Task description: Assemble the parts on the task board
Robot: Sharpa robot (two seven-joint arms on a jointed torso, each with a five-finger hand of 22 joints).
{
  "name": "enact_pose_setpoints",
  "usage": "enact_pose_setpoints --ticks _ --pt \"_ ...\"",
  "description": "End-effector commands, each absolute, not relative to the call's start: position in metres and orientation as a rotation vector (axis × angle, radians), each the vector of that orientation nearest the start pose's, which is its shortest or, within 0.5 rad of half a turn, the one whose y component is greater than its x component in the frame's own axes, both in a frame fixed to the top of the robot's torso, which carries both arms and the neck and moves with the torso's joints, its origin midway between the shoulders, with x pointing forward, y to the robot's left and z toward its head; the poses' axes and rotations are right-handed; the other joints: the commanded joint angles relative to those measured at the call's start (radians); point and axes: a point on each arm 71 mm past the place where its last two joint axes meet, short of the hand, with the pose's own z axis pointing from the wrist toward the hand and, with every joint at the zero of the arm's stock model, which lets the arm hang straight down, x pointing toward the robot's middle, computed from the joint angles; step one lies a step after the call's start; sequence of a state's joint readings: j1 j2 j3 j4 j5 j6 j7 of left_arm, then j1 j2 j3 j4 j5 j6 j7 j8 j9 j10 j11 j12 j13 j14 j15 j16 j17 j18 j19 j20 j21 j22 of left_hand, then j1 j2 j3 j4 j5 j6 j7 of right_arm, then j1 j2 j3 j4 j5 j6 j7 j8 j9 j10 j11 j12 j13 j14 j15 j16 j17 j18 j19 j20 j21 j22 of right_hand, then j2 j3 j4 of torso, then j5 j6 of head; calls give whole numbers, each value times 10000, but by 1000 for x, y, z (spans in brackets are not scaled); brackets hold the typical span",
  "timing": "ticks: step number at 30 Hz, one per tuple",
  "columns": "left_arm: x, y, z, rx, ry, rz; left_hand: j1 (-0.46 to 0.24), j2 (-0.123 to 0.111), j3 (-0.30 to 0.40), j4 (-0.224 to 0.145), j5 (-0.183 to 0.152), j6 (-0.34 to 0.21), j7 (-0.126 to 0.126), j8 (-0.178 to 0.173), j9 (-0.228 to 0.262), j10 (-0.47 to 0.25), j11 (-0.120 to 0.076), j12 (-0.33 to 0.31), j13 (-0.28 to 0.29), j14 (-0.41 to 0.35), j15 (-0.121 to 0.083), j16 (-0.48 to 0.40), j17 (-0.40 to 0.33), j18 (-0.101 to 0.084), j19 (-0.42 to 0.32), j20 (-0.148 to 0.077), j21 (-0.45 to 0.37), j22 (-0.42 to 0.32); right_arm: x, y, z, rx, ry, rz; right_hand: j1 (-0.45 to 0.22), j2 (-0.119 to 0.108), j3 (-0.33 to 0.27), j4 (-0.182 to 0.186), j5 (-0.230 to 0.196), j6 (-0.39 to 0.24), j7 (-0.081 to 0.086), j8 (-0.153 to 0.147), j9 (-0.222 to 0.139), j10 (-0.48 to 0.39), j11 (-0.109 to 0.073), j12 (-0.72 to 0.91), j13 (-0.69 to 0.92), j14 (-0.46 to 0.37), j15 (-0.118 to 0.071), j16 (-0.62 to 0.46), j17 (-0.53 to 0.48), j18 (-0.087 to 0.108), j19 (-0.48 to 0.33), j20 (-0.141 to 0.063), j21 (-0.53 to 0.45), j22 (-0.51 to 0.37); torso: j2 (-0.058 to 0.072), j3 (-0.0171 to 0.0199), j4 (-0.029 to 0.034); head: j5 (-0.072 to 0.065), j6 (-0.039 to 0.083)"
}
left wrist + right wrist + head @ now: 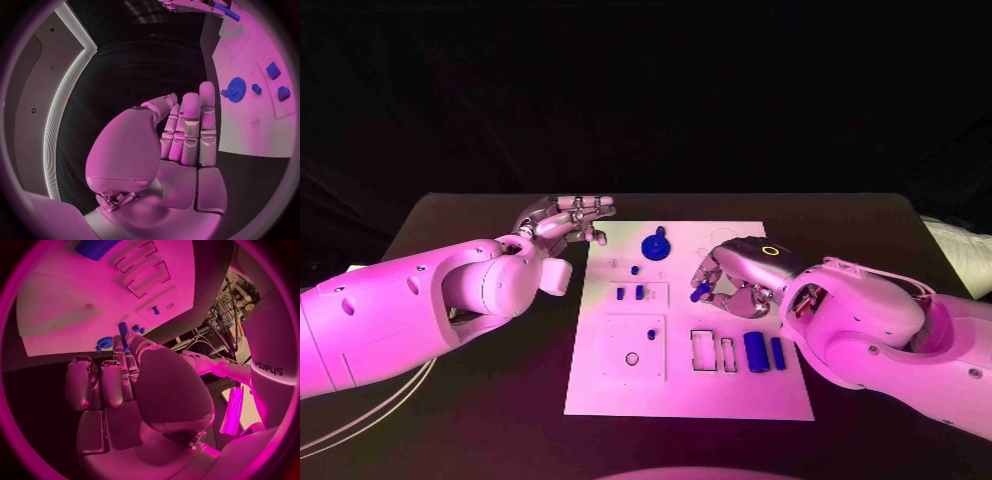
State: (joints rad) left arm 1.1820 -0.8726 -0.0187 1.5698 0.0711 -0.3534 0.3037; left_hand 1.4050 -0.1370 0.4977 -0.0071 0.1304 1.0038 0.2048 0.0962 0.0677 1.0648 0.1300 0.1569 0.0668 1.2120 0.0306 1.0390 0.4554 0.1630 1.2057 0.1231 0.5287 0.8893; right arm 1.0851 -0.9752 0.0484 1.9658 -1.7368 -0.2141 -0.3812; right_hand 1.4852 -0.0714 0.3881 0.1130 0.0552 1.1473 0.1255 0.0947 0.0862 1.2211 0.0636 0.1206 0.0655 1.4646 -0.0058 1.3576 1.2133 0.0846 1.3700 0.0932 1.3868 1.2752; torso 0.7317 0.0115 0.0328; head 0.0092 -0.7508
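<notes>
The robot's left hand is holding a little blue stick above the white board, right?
Not quite: the right hand pinches the blue stick above the white board, as the head view shows. The left hand holds nothing, beside the board's edge.

The near part of the flat white task board [733,400] holds several parts, while the silver right hand [737,278] hangs over its middle right.

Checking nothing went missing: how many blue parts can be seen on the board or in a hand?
8: a gear at the far edge, a small peg below it, two pieces mid-left, a small peg near left, two long bars near right, one held by the right hand. More may be hidden beneath it.
</notes>
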Motion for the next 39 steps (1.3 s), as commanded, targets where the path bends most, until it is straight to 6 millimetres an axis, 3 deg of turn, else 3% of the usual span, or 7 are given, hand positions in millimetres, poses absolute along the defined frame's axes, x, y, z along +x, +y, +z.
enact_pose_setpoints --ticks 1,5,15,39 --pt "481 211 -183 -12628 14640 -15204 -70 -3 -44 -48 -13 -96 -1 9 -5 -70 -5 41 -6 -80 8 33 -12 171 -44 -5 -12 13 379 -136 -161 -3290 16565 7045 124 -13 63 -27 51 100 27 19 38 57 2 -63 8 432 -80 -26 -9 -161 70 14 47 21 -2 -7 5 53 -26" --pt "481 209 -183 -12617 14669 -15251 -70 -3 -44 -48 -13 -96 -1 9 -5 -70 -5 41 -6 -80 8 33 -12 171 -44 -5 -12 13 370 -116 -167 -3435 16749 7872 129 -16 90 -45 60 98 36 12 39 59 9 -82 6 430 -77 -35 -25 -164 77 15 57 34 3 -11 31 152 -75" --pt "480 206 -183 -12600 14726 -15327 -70 -3 -44 -48 -13 -96 -1 9 -5 -70 -5 41 -6 -80 8 33 -12 171 -44 -5 -12 13 354 -80 -195 -3831 17484 9135 115 -23 135 -73 92 84 57 -6 39 59 24 -124 4 422 -67 -65 -80 -157 57 19 46 8 29 -14 10 331 -149" --pt "481 205 -186 -12627 14775 -15341 -70 -3 -44 -48 -13 -96 -1 9 -5 -70 -5 41 -6 -80 8 33 -12 171 -44 -5 -12 13 360 -68 -220 -4565 18464 8721 81 -25 179 -97 137 75 74 -22 42 66 41 -169 5 416 -55 -83 -114 -145 20 26 21 -39 18 2 14 445 -278"
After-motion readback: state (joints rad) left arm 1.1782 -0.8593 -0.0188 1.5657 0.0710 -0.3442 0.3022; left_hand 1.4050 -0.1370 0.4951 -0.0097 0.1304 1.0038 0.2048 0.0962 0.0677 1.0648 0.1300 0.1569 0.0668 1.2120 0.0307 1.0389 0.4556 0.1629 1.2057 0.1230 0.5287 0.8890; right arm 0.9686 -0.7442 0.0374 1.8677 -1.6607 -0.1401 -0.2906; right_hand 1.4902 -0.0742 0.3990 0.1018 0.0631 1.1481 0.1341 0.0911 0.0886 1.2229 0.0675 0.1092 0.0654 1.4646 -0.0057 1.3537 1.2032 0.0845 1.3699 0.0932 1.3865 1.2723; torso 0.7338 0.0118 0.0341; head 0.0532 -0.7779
